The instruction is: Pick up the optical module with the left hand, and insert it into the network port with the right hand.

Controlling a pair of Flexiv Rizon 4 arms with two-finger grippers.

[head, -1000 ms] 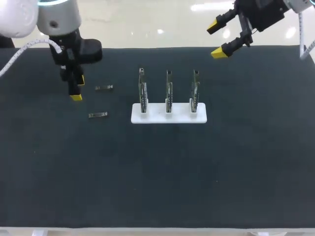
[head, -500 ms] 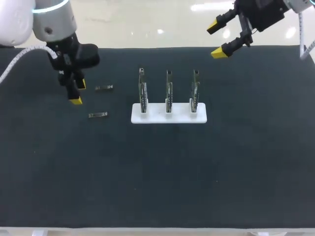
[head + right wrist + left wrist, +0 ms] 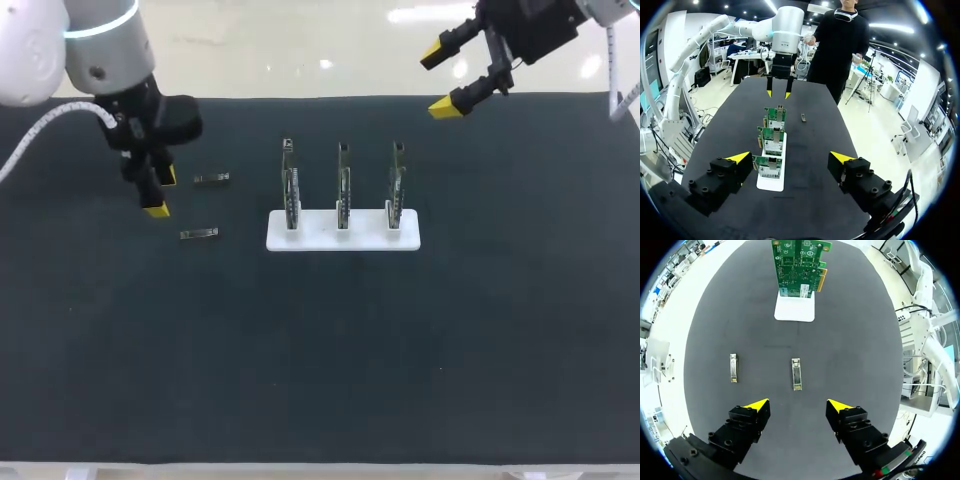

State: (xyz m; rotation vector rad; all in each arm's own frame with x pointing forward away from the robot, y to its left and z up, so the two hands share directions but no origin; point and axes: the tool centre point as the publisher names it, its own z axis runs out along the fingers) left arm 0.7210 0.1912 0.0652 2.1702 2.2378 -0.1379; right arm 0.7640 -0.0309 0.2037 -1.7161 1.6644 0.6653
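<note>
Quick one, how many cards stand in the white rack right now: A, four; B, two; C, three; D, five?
C: three cards stand upright side by side in the rack, as the head view shows.

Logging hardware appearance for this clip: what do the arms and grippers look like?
The left arm is white and rounded, with a glowing teal ring and a white braided cable. The left gripper and right gripper are black and blocky with visible bolts, each ending in two fingers with bright yellow wedge tips.
</note>
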